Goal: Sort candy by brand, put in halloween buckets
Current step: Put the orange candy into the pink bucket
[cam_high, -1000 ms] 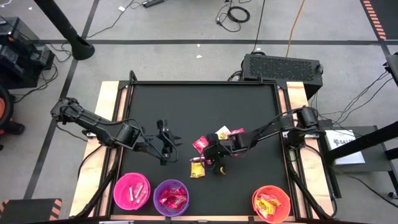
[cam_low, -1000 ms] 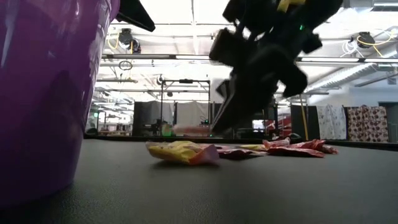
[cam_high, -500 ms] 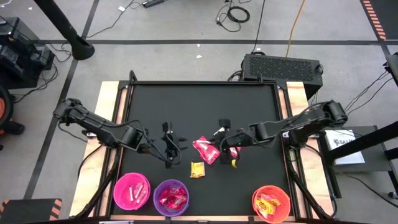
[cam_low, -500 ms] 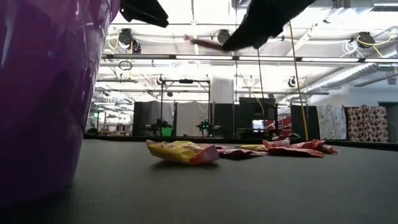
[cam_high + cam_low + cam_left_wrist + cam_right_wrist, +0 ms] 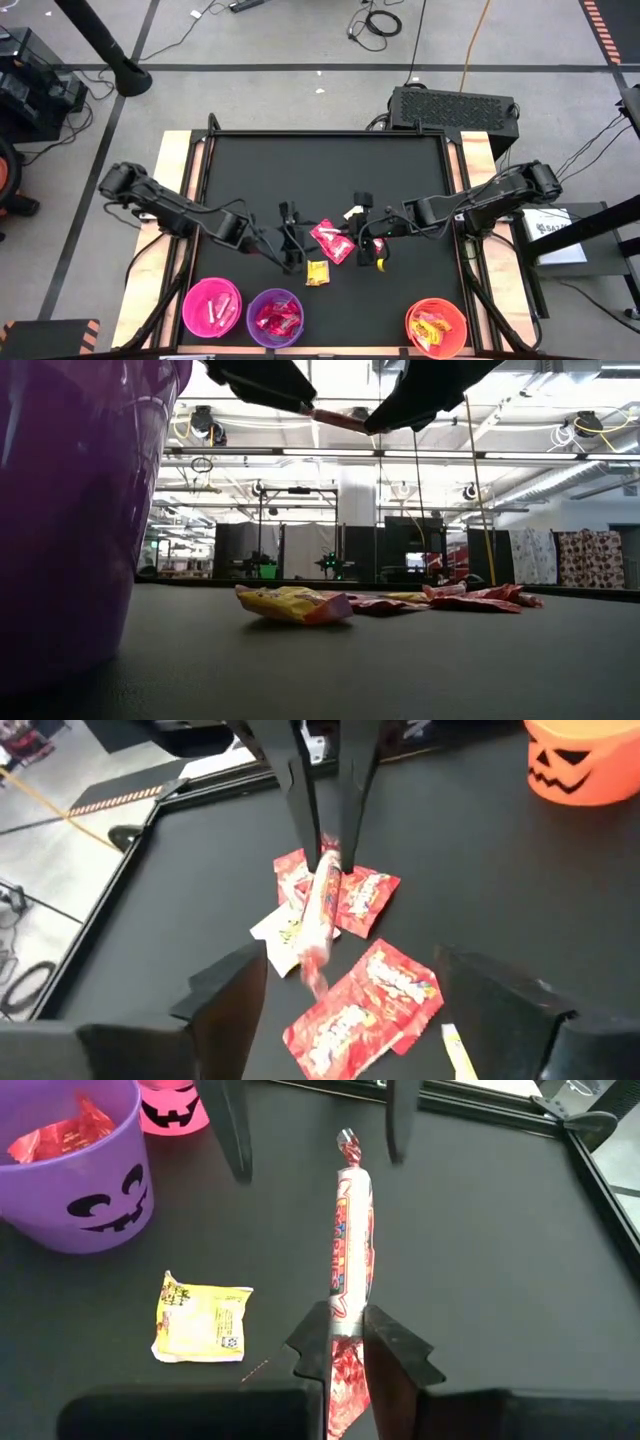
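A pale pink-white roll of candy (image 5: 352, 1230) is clamped at one twisted end between the closed fingers of the right gripper (image 5: 348, 1342) and is held above the black surface (image 5: 320, 165). The left gripper (image 5: 340, 985) is set facing it, its fingers spread wide on either side of the roll's free end without touching. A yellow packet (image 5: 203, 1316) and red packets (image 5: 365, 1005) are seen lying on the surface below. The purple bucket (image 5: 274, 317), pink bucket (image 5: 211, 306) and orange bucket (image 5: 436, 327) are lined along the near edge.
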`<state>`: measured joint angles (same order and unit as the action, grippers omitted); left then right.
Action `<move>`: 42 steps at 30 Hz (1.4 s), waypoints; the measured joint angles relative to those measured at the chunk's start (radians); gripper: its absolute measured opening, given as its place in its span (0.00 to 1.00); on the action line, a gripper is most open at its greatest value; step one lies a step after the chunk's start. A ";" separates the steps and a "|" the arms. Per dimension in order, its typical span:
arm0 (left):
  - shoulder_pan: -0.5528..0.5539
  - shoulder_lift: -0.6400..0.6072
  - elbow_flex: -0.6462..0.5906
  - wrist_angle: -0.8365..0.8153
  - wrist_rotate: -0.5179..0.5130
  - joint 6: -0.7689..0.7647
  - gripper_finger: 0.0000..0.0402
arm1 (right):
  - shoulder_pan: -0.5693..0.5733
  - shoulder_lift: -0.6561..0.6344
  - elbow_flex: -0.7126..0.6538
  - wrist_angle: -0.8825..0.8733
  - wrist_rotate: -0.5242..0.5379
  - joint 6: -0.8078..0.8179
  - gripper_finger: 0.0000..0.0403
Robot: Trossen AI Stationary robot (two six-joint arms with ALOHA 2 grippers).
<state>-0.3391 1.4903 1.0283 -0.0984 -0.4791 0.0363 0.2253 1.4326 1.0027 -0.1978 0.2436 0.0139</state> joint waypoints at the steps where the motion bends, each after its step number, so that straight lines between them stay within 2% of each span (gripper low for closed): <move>1: 0.006 0.011 0.000 0.021 0.000 0.005 0.73 | 0.000 0.000 0.000 0.000 0.000 0.000 0.09; 5: 0.028 0.033 0.000 0.074 0.001 0.027 0.73 | 0.000 0.000 0.000 0.000 0.000 0.000 0.09; 10: 0.055 0.042 0.000 0.057 0.038 0.026 0.71 | 0.000 0.000 0.000 -0.003 0.000 0.000 0.09; 14: 0.066 0.042 0.000 0.064 0.094 0.024 0.63 | 0.000 0.000 0.000 -0.003 0.000 0.000 0.09; 26: 0.068 0.042 0.000 0.064 0.102 0.026 0.34 | 0.000 0.000 0.000 -0.003 0.000 0.000 0.09; 42: 0.082 0.041 0.000 0.064 0.110 0.033 0.17 | 0.000 0.000 0.000 -0.003 0.000 0.000 0.09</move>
<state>-0.2573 1.5314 1.0283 -0.0344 -0.3696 0.0689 0.2249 1.4326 1.0027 -0.2008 0.2435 0.0142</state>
